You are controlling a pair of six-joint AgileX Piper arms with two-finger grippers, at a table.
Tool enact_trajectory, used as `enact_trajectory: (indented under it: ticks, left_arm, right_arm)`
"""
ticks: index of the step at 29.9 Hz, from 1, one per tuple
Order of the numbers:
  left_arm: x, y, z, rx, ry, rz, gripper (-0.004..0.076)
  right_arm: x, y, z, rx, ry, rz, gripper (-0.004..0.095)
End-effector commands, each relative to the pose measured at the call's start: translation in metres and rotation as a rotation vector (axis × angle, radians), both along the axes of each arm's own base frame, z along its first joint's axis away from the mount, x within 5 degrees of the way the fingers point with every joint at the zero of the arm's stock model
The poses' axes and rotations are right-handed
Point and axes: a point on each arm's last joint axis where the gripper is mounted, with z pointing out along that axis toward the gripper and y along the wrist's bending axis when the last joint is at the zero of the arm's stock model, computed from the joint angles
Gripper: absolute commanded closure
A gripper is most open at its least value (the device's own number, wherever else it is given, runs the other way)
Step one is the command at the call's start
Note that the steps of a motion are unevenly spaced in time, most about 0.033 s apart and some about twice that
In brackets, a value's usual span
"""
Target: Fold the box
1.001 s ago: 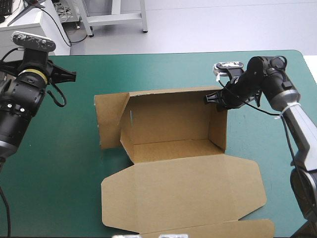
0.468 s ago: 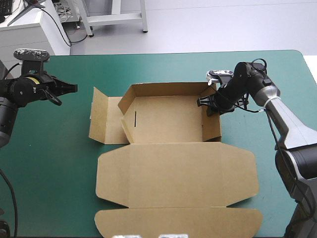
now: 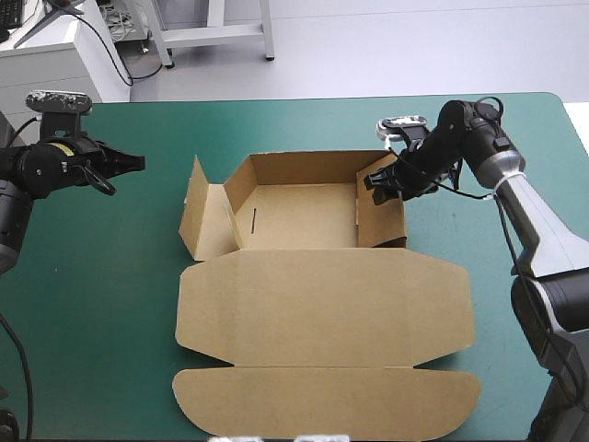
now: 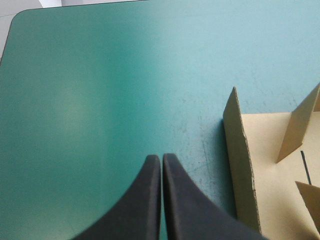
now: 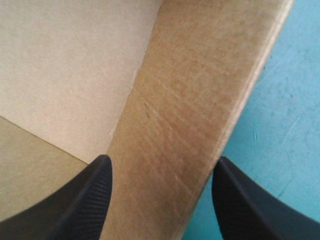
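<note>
The brown box (image 3: 304, 216) lies mid-table as an open tray, its lid (image 3: 322, 304) flat toward the front edge. My right gripper (image 3: 375, 181) is open at the far top corner of the right wall (image 3: 382, 216), one finger on each side of it. In the right wrist view that wall (image 5: 200, 75) runs between the right gripper's (image 5: 162, 162) spread fingers. The left gripper (image 3: 138, 163) is shut, hovering over the teal-green cover well left of the box's loose left flap (image 3: 198, 221). In the left wrist view the left gripper (image 4: 161, 157) points past that flap (image 4: 242, 150).
The lid's front flap (image 3: 322, 405) reaches close to the table's front edge. The table's far edge (image 3: 304, 98) runs just behind both arms. Teal-green cover (image 3: 92, 276) stretches left of the box, with a narrower strip on its right.
The box has come down from a tilted lift to lie flat. My right gripper has opened off the right wall. The left arm came down earlier and now holds still.
</note>
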Motion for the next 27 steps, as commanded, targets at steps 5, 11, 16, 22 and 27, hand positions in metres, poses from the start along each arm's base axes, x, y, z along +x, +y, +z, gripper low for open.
enact_trajectory:
  ticks: [5,11,16,22,27]
  left_arm:
    - [-0.007,0.0,0.019,-0.016,-0.071,0.006,0.073]
    - [-0.009,0.0,0.017,-0.005,-0.046,0.003,0.073]
    - [-0.009,0.002,0.016,0.016,-0.04,0.008,0.073]
    - [-0.006,0.024,0.011,-0.069,-0.016,0.108,0.073]
    - [-0.008,0.041,0.011,-0.173,-0.016,0.164,0.073]
  right_arm:
    - [-0.013,0.004,0.052,0.14,-0.068,-0.066,0.0354]
    - [-0.02,-0.011,0.068,0.007,-0.158,-0.087,0.0354]
    - [-0.04,-0.03,0.103,-0.126,-0.29,-0.153,0.0354]
    - [-0.083,-0.039,0.149,-0.049,-0.394,-0.259,0.0354]
    - [-0.088,-0.039,0.153,-0.033,-0.401,-0.259,0.0354]
